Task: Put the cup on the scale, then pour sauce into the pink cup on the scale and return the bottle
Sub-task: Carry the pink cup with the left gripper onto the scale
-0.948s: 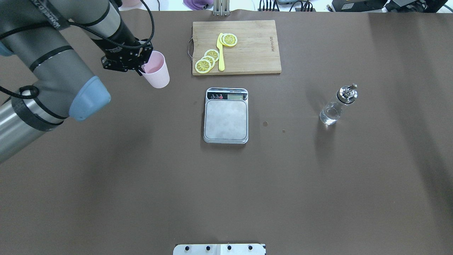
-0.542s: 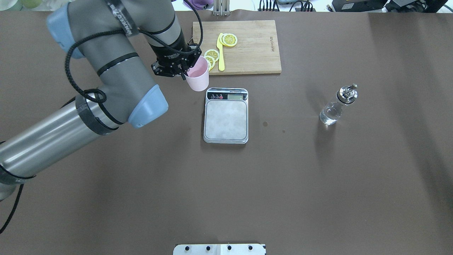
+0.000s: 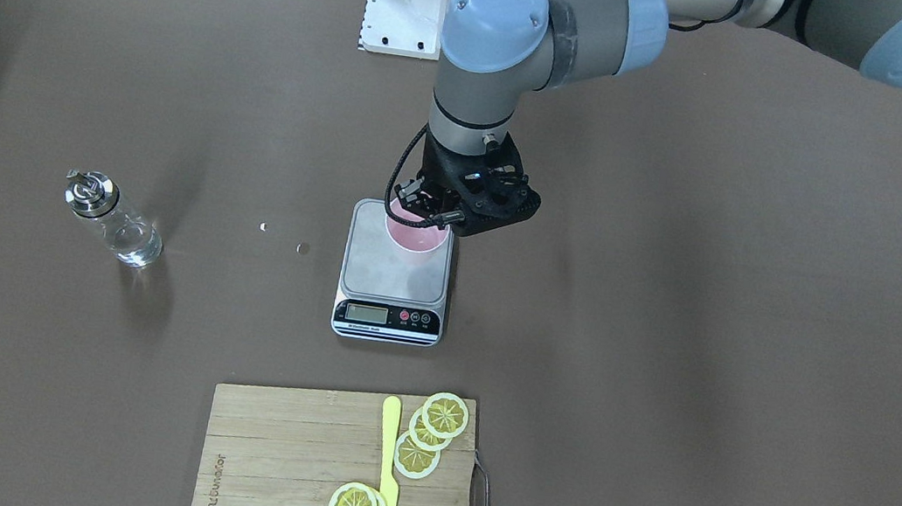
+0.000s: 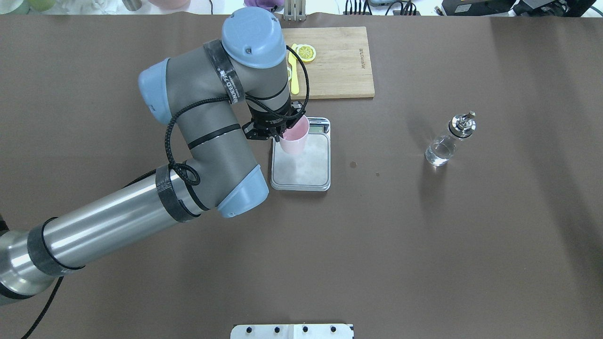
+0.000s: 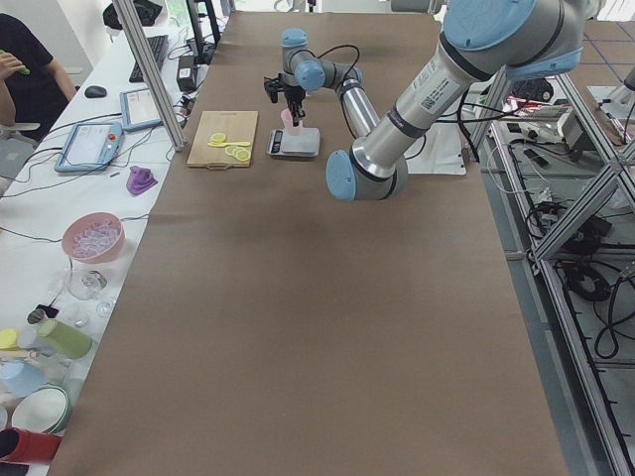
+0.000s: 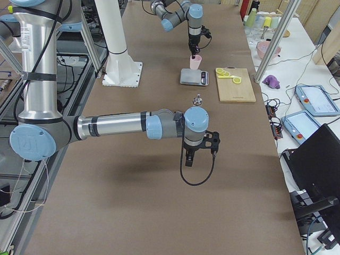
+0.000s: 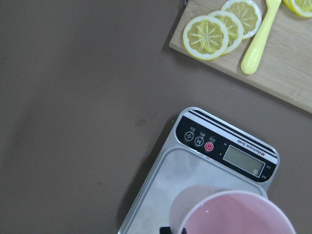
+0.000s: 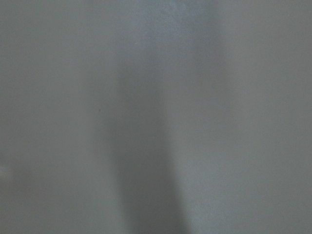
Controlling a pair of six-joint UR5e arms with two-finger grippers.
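Crossing the worktop (image 4: pixel 424 259) from its left side, my left arm (image 4: pixel 118 221) now hangs over the scale (image 4: pixel 306 172). The bottle (image 4: pixel 442 149) stands untouched, well apart. My left jaws stay clamped on the cup (image 4: pixel 296 137), over the platform, so lowering comes next. My right jaws' state I cannot tell.

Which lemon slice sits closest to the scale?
The end lemon slice of the overlapping row of three, lying on top, at the cutting board edge facing the scale.
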